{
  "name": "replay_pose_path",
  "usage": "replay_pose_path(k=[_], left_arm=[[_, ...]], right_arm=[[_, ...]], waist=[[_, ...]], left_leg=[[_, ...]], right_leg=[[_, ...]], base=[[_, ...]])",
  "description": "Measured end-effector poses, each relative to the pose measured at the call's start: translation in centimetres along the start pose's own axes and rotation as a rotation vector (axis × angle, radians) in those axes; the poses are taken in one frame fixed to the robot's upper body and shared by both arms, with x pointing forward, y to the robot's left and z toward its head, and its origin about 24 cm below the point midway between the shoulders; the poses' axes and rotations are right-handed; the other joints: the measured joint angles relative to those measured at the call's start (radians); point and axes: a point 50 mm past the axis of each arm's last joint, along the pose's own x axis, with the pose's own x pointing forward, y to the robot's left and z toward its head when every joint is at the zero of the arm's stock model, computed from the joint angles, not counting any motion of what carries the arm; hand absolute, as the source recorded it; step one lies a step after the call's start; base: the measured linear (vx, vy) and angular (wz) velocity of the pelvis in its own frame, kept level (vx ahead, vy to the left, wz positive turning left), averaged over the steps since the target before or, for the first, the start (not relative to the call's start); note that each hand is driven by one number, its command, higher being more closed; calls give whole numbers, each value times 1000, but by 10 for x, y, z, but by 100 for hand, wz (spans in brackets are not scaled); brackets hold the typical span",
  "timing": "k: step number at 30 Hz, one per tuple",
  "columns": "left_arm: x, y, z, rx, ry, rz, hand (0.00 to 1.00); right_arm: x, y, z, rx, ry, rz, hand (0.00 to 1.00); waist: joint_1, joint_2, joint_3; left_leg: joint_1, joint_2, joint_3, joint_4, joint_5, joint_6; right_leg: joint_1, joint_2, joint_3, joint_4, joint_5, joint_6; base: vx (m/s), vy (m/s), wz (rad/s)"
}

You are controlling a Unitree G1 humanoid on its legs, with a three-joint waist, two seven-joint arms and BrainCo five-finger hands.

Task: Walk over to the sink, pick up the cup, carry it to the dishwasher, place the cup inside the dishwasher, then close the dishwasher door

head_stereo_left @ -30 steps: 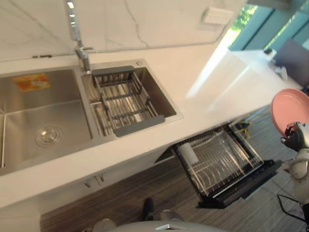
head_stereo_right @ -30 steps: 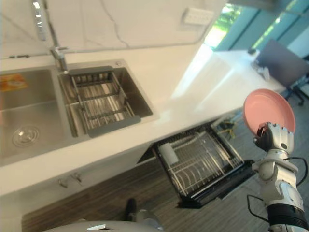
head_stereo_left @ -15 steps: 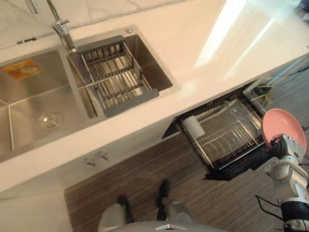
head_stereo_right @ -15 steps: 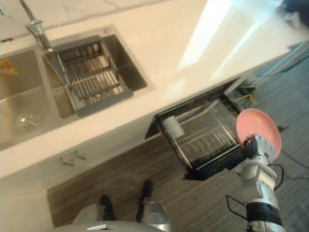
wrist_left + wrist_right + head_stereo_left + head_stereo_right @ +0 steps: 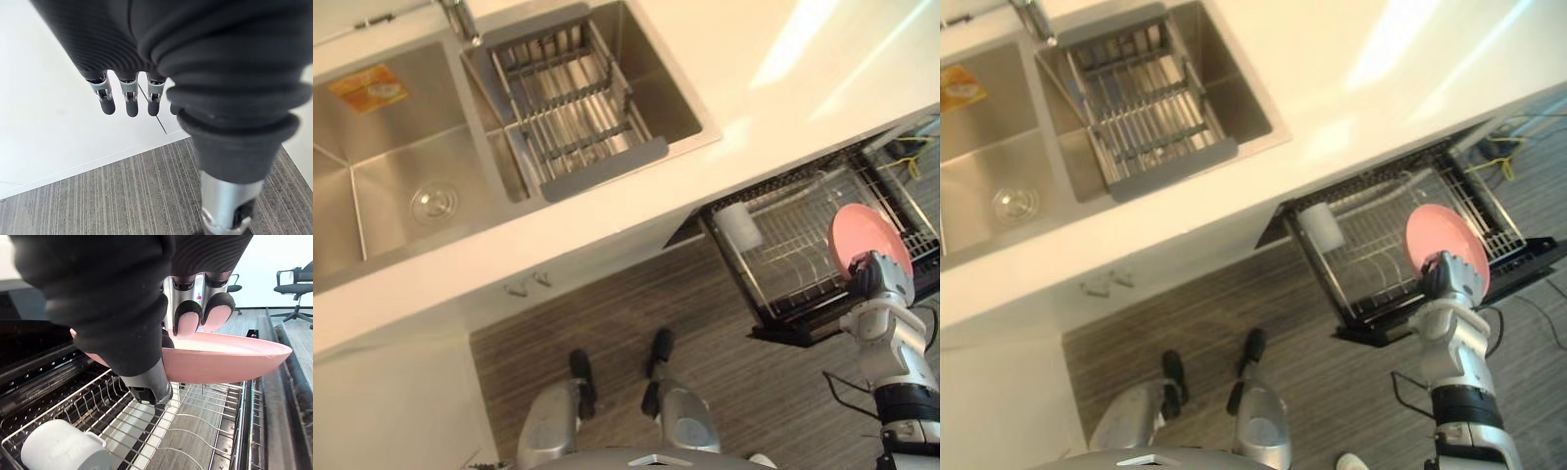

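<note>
My right hand (image 5: 122, 308) covers the near side of the pink plate (image 5: 230, 360). The white cup (image 5: 61, 450) in the dishwasher rack (image 5: 195, 430) is in full view, but the faucet above the sink runs off the view's edge.

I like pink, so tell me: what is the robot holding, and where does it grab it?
The right hand holds a pink plate, gripping it by its rim, above the dishwasher rack. The left hand holds nothing.

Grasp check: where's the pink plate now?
Left eye view, right side: the round pink plate is pinched in the right hand, over the wire dishwasher rack holding a white cup.
</note>
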Motion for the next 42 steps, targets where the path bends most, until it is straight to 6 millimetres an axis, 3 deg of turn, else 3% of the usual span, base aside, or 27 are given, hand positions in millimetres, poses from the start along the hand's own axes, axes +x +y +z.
replay_pose_path(k=[2,7,12,18,23,26,27,33,42], left_arm=[[-1,0,7,-1,-17,-1,0],[-3,-2,22,32,-70,15,0],[-1,6,25,48,-74,69,0],[-1,-1,33,86,-96,76,0],[-8,-9,65,111,-236,120,0],[-10,-12,72,97,-258,129,0],[-11,-13,75,90,-266,127,0],[-9,-13,70,91,-242,123,0],[-9,-18,71,91,-245,102,0]], right_arm=[[6,-6,7,61,10,-15,100],[25,-14,15,279,88,-19,100],[38,-22,23,352,109,-34,100],[51,-31,28,431,176,-76,100],[67,-73,43,485,162,-211,100],[70,-82,50,518,160,-244,100],[70,-85,48,516,179,-259,0],[69,-82,39,562,272,-264,0],[69,-95,35,612,338,-351,0]], waist=[[8,6,15],[22,49,82],[32,79,112],[38,116,133],[46,148,147],[47,151,148],[49,153,148],[54,155,148],[55,157,146]], left_leg=[[-25,-10,-39,5,4,5],[-75,-32,-73,14,18,16],[-144,-36,-76,40,20,18],[-200,-39,-74,56,24,22],[-250,-53,-73,55,38,35],[-262,-56,-72,55,40,35],[-265,-57,-72,51,42,36],[-261,-67,-69,3,71,33],[-224,-79,-73,-61,114,31]], right_leg=[[-18,-4,-6,6,8,1],[-47,-21,-29,6,24,1],[-108,-27,-18,10,37,-6],[-176,-33,-2,38,35,-13],[-255,-48,29,71,44,-12],[-274,-50,39,76,48,-13],[-280,-51,40,78,48,-13],[-315,-58,58,94,47,-14],[-321,-68,73,112,42,-25]], base=[[-10,40,17],[-38,61,18],[-37,53,-1],[-22,38,-4],[-19,32,-9],[-8,13,-9],[0,0,0],[23,-13,-4],[3,-10,-3]])
